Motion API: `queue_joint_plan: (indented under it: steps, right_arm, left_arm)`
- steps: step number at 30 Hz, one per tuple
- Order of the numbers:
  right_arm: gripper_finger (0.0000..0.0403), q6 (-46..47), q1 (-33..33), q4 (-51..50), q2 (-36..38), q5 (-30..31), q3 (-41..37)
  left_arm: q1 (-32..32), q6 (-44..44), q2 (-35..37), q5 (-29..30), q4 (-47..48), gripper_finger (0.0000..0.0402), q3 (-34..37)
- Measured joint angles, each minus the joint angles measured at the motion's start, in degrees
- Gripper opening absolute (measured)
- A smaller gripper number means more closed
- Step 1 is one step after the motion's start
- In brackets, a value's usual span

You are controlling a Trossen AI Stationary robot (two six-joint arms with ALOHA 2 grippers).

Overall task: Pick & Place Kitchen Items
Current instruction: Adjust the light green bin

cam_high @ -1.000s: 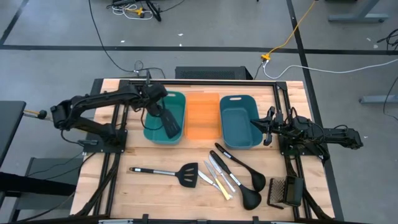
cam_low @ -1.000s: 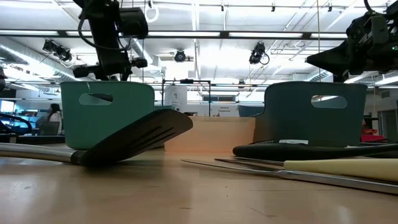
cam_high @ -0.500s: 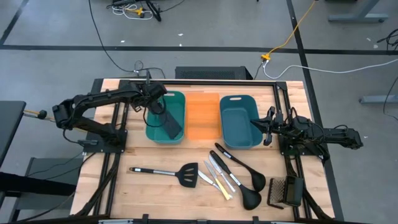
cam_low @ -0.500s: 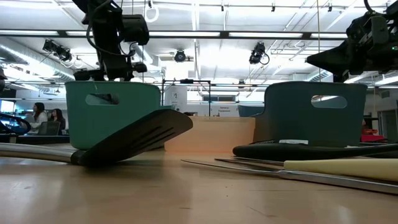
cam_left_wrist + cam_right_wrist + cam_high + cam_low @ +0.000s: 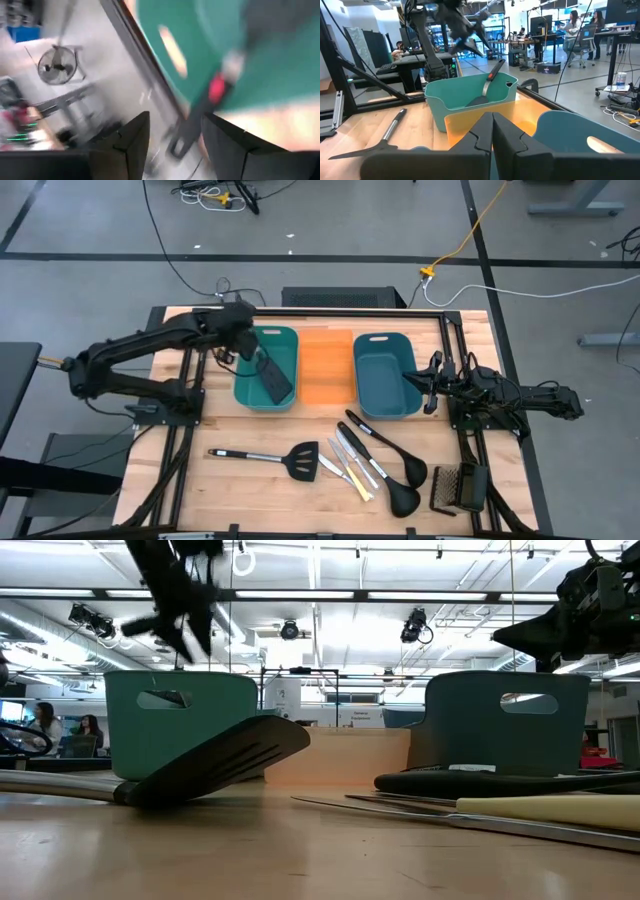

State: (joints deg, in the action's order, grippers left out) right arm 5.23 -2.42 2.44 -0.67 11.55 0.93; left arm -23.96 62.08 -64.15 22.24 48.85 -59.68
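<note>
A black slotted spatula [image 5: 272, 380] lies in the teal tub [image 5: 290, 333]. Its blade is down inside, and its handle [image 5: 490, 81] slants up past the rim. My left gripper [image 5: 245, 344] hovers open and empty above the tub's far left corner. In the low view it is a blur [image 5: 180, 620] high over the tub. The left wrist view shows the handle [image 5: 215, 92] beyond the spread fingers. A second spatula [image 5: 266, 457], small knives [image 5: 347, 464] and two black ladles [image 5: 392, 468] lie on the near half of the table. My right gripper [image 5: 428, 383] rests shut at the right.
An orange tub [image 5: 325, 366] and a blue tub [image 5: 385, 376] stand in a row to the right of the teal one. A black grid-like object [image 5: 458, 488] sits at the near right corner. Bare wood shows at the near left.
My left gripper has let go of the spatula, risen and drawn back toward the table's far left corner, rolling as it went. The spatula, first hanging with its blade down inside the teal tub, has dropped and now lies inside the tub.
</note>
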Motion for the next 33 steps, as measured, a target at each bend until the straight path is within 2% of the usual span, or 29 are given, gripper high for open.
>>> queue_joint_plan:
  steps: [7, 10, 13, 17, 23, 33]
  right_arm:
    - [0.0011, -0.02, 0.01, 0.0, 0.0, 0.01, 0.0]
    - [0.0011, -0.09, 0.01, 0.0, 0.0, 0.0, 0.0]
    - [0.0011, -0.09, 0.02, 0.0, 0.0, 0.0, 0.0]
    - [0.0011, -0.07, 0.02, 0.0, 0.0, 0.0, 0.0]
    - [0.0011, 0.01, 0.02, 0.05, 0.0, -0.03, 0.0]
    - [0.0011, 0.26, 0.02, 0.02, 0.0, -0.57, 0.0]
  left_arm:
    - [6.92, -38.6, 1.76, -17.83, -2.23, 0.0142, -2.87]
    - [9.73, -47.38, 1.73, -27.17, -2.26, 0.0126, -2.89]
    - [12.68, -52.74, 1.72, -32.01, -2.91, 0.0114, -2.71]
    - [16.74, -59.97, 2.22, -29.84, -6.34, 0.0108, -0.05]
    - [22.25, -62.07, -3.02, -24.18, -0.59, 0.0137, 2.01]
    - [23.99, -63.14, -11.4, -29.06, 4.45, 0.0241, 1.07]
